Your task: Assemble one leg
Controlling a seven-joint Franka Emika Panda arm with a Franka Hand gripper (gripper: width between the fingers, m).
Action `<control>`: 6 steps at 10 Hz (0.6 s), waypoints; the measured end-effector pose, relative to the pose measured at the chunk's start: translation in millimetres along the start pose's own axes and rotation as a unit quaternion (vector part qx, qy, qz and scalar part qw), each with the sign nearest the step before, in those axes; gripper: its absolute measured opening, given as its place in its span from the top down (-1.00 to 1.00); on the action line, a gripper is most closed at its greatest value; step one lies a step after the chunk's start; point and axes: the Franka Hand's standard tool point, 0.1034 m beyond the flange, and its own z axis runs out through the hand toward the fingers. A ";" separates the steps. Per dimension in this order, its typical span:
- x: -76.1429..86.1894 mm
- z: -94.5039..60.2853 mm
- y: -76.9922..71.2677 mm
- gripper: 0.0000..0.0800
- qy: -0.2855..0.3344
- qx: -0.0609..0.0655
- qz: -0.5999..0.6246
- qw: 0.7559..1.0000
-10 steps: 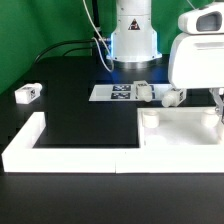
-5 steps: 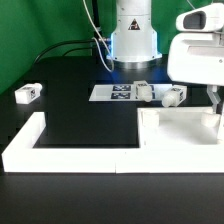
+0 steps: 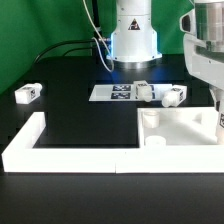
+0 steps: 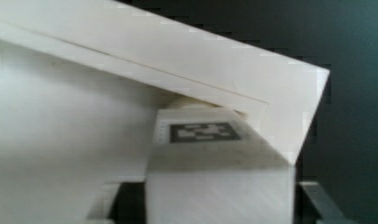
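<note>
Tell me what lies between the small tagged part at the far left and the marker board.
Nothing: in the exterior view, only bare black table separates the small tagged part from the marker board.

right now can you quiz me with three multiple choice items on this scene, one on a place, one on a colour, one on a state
1. Where does the marker board lie in the exterior view?
A. just in front of the robot base
B. inside the white frame
C. on the tabletop panel

2. What colour is the table surface?
A. white
B. black
C. green

3. How does the small tagged part at the exterior view's left stand?
A. held in the gripper
B. lying alone on the table, touching nothing else
C. screwed into the tabletop panel

Answers: 1 A, the flat board with tags lies below the robot base. 2 B, the surface is black, with the white frame on it. 3 B, it lies apart from the tabletop panel and far from the gripper.
</note>
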 end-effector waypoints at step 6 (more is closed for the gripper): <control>-4.0 1.0 1.1 -0.58 0.011 0.009 -0.312 0.950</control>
